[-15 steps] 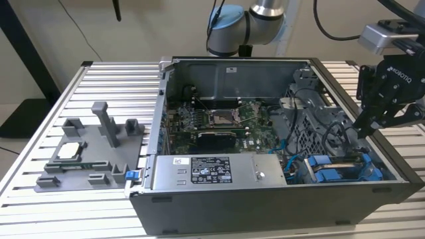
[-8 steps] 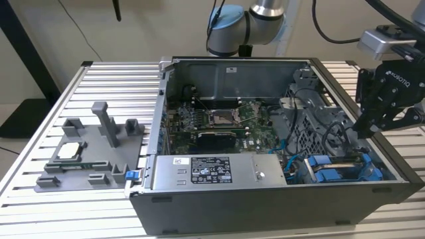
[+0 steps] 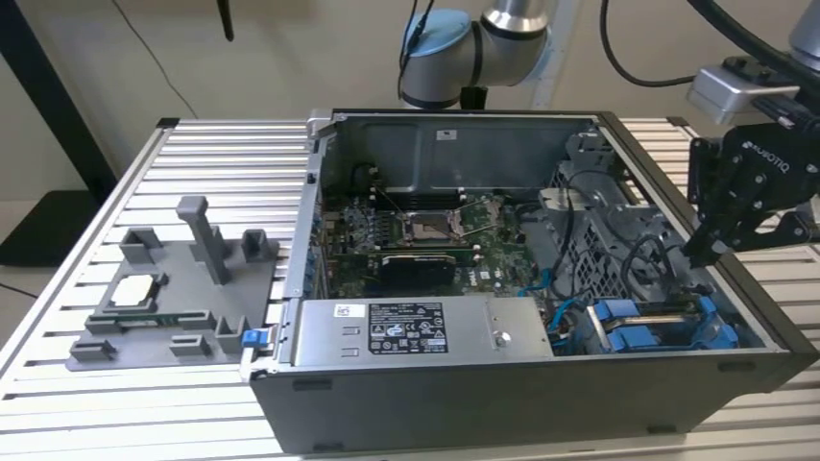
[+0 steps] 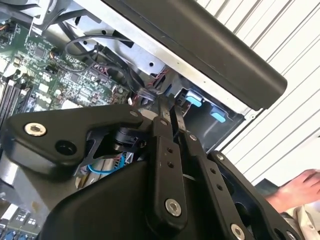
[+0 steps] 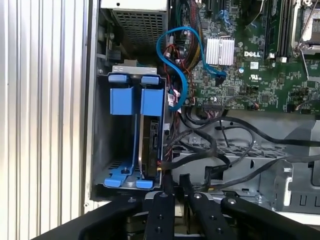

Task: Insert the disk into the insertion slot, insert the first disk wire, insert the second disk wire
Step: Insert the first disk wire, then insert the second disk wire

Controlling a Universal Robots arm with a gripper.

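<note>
The gripper (image 3: 702, 257), its fingers drawn together on a black cable, hung close to the insertion slot (image 5: 100, 150), where the disk (image 5: 152, 145) sat edge-on.

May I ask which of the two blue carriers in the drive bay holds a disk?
The carrier nearer the motherboard: a dark disk sits in it; the other carrier is an empty frame.

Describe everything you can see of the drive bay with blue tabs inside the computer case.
The drive bay is a grey sheet-metal cage in a corner of the open computer case. Two bright blue plastic carriers stand side by side in it, with tabs at both ends. One seems to hold a dark drive; the other looks empty. A blue cable loops close beside it.
</note>
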